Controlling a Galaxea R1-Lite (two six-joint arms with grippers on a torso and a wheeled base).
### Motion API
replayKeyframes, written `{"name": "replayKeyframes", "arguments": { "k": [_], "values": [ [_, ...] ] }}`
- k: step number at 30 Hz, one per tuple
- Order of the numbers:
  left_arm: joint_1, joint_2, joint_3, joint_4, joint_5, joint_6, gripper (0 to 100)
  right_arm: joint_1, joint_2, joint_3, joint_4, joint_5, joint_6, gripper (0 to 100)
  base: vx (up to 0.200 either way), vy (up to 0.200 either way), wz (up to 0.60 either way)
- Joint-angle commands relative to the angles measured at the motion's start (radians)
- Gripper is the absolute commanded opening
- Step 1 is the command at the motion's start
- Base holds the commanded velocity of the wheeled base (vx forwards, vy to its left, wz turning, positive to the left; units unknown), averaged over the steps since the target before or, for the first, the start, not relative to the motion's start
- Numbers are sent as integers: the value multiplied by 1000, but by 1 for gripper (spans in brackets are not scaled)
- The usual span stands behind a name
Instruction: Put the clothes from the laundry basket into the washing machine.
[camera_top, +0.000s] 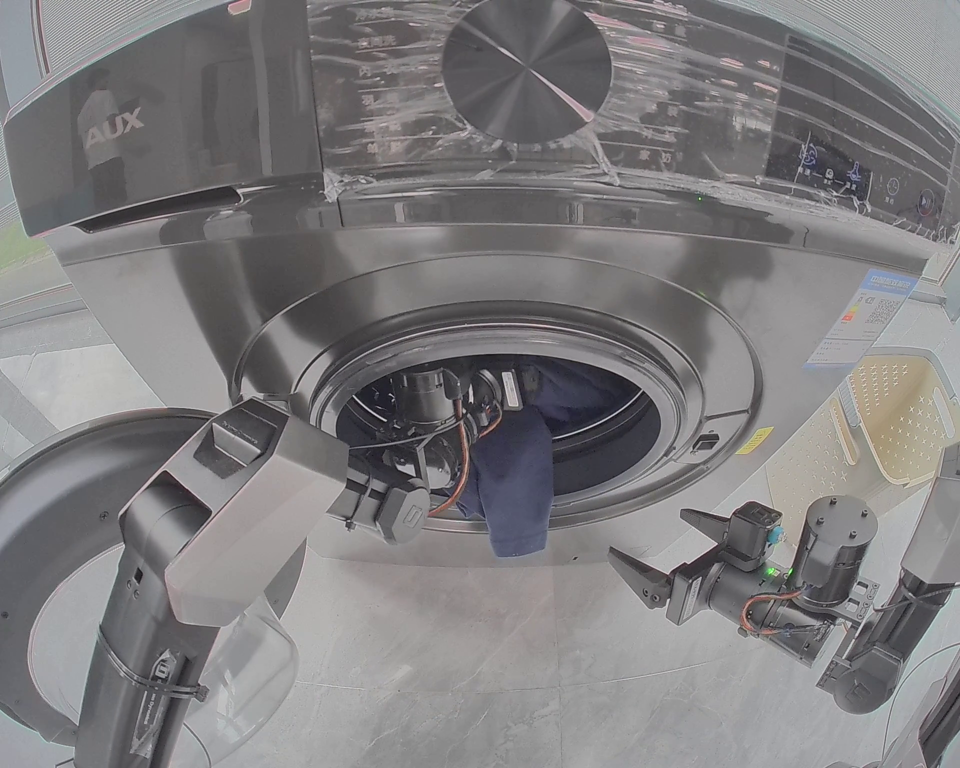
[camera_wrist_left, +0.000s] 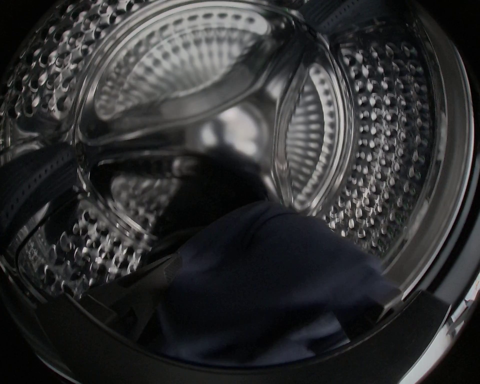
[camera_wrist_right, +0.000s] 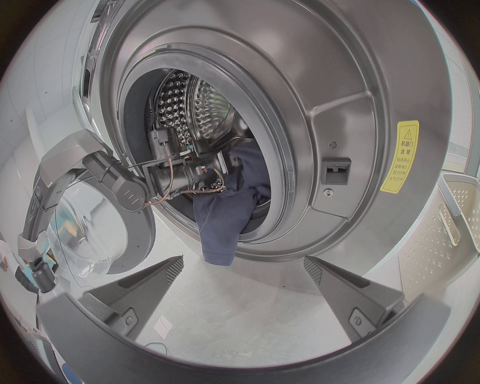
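A dark blue garment (camera_top: 515, 480) hangs half out of the washing machine's round opening (camera_top: 690, 400), draped over its lower rim (camera_wrist_right: 280, 245). My left gripper (camera_top: 505, 388) is inside the drum, just above the garment. In the left wrist view the blue cloth (camera_wrist_left: 270, 280) lies across the gripper (camera_wrist_left: 250, 290). One finger (camera_wrist_left: 155, 280) stands wide to the side and the other is hidden under the cloth. My right gripper (camera_top: 650, 537) hovers open and empty in front of the machine, low and to the right of the opening; its fingers (camera_wrist_right: 150, 285) are spread wide.
The machine's glass door (camera_top: 60, 520) stands swung open at the left, behind my left arm. A cream perforated laundry basket (camera_top: 900, 420) stands right of the machine, close to my right arm; its inside is hidden. Pale tiled floor (camera_top: 480, 650) lies in front.
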Motion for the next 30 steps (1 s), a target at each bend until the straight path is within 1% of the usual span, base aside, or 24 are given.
{"name": "replayKeyframes", "arguments": {
  "k": [1,2,3,8,10,11,15,19,20,22,23,26,27,29,30],
  "values": [
    [-9,-106,162,56,-22,-7,100,4,3,-1,-1,1,1,100,0,0,0],
    [-14,-115,201,68,-50,-9,100,6,1,-1,-1,1,4,100,0,0,0],
    [-18,-115,211,72,-56,-9,100,6,1,-1,-1,1,4,100,0,0,0],
    [-20,-103,224,109,-58,-6,100,6,1,-1,-1,1,6,100,0,0,0],
    [-18,-96,227,131,-58,1,100,7,1,-1,-2,1,6,100,0,0,0],
    [-17,-93,226,141,-56,2,0,7,1,-1,-1,1,6,100,0,0,0],
    [-14,-92,215,181,-58,2,0,7,1,-2,-1,1,6,100,0,0,0],
    [-15,-77,177,192,-58,-1,0,9,1,-2,-2,1,6,100,0,0,0],
    [-17,-66,134,194,-49,-6,0,9,1,-2,-2,1,6,100,0,0,0],
    [-15,-54,99,195,-44,-10,0,9,1,-2,-1,1,6,100,0,0,0],
    [-14,-43,60,192,-42,-19,0,9,0,-2,-2,1,6,100,0,0,0],
    [-9,-15,-36,175,-29,-65,0,7,0,-4,-2,1,6,100,0,0,0],
    [-7,3,-98,164,-9,-87,0,7,0,-4,-2,1,6,100,0,0,0],
    [-6,16,-131,155,1,-95,0,7,0,-6,-2,1,6,100,0,0,0],
    [-3,40,-193,138,11,-96,0,7,0,-6,-2,1,6,100,0,0,0]
  ]
}}
